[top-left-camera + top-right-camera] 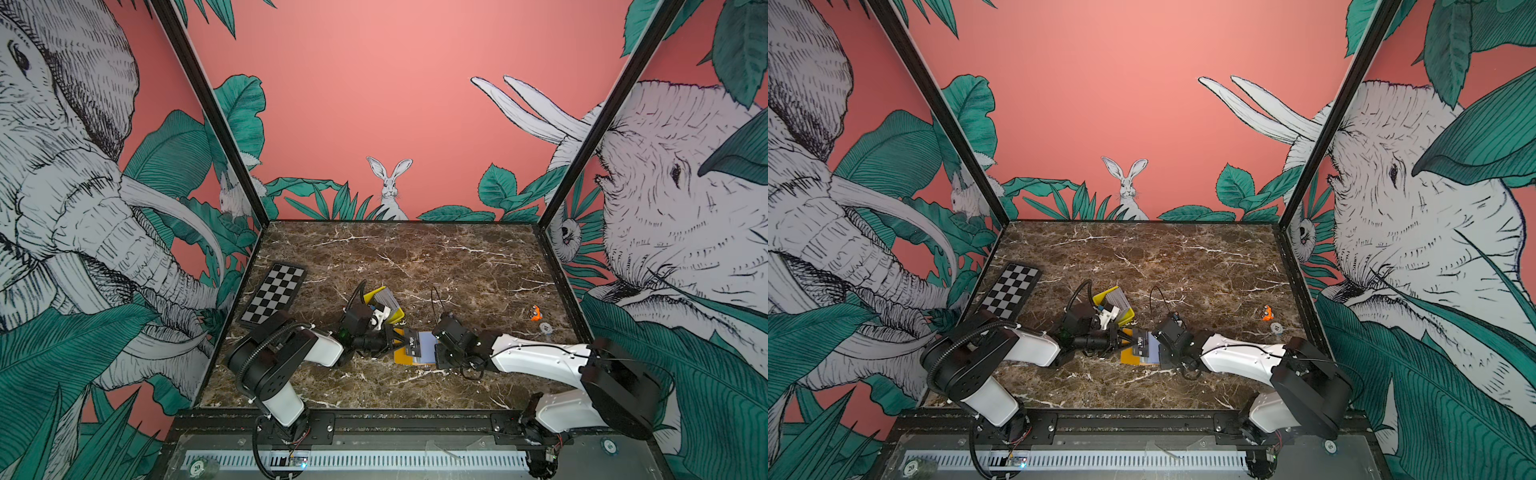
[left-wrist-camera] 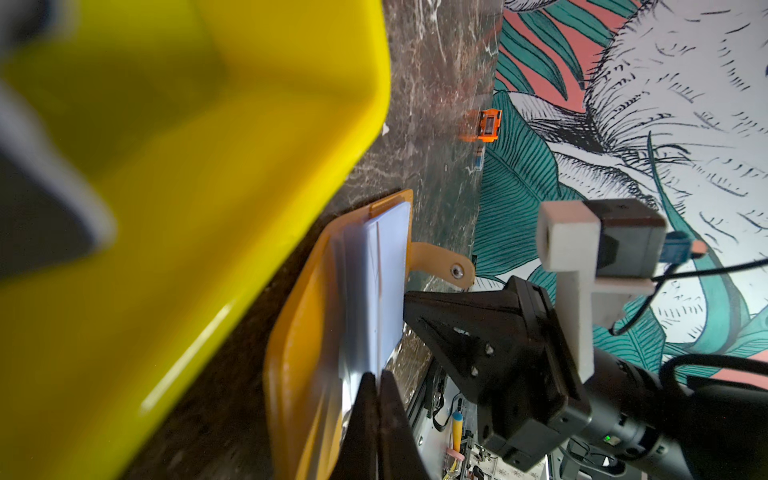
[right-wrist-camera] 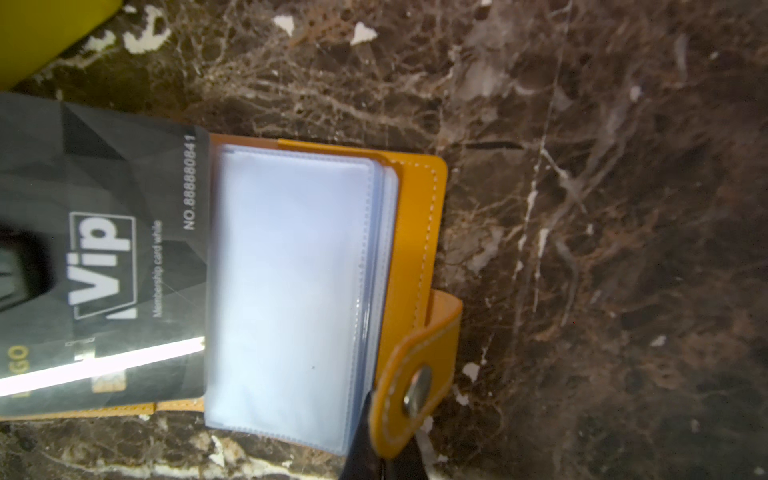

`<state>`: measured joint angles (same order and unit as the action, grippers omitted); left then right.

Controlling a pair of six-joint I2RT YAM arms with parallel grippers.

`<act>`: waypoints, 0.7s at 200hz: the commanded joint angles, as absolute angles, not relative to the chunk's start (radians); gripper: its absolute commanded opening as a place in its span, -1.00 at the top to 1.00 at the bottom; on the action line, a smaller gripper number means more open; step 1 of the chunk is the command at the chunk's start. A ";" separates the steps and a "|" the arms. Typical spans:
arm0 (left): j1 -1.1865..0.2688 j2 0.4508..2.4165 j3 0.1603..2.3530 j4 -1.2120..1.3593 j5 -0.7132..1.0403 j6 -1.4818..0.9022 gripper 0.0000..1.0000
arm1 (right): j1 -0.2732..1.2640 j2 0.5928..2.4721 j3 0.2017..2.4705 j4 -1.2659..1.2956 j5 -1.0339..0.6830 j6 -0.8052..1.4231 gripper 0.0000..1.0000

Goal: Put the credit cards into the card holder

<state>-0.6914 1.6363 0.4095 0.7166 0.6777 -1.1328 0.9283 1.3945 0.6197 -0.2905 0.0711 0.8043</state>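
Credit cards (image 1: 384,298) in yellow tray (image 1: 398,314), VIP card (image 3: 104,249) at open card holder (image 3: 415,232)

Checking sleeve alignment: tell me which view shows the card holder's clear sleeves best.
The right wrist view: the clear sleeves lie face-on and large, with the VIP card at their edge. The left wrist view shows them edge-on; in both top views they are a small pale patch.

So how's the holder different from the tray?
The holder is orange-yellow and flat, lying open on clear sleeves; the tray is brighter yellow, rigid and walled. The tray holds a card stack; the holder's top sleeve looks empty. Both sit on the table.
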 commanded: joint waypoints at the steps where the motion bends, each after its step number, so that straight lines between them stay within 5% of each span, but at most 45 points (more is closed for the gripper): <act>1: -0.695 1.637 0.398 0.724 0.690 -1.133 1.00 | 0.933 1.417 0.624 -0.315 0.090 0.810 0.90; 72: -0.695 1.543 0.425 0.458 0.612 -1.020 1.00 | 0.934 1.415 0.624 -0.318 0.093 0.809 0.91; 140: -0.694 1.597 0.417 0.627 0.662 -1.094 1.00 | 0.936 1.419 0.625 -0.317 0.091 0.809 0.92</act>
<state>-0.6914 1.5761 0.4133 0.5579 0.6456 -1.0637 0.9287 1.3945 0.6197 -0.2909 0.0719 0.8047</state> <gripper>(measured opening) 0.045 0.056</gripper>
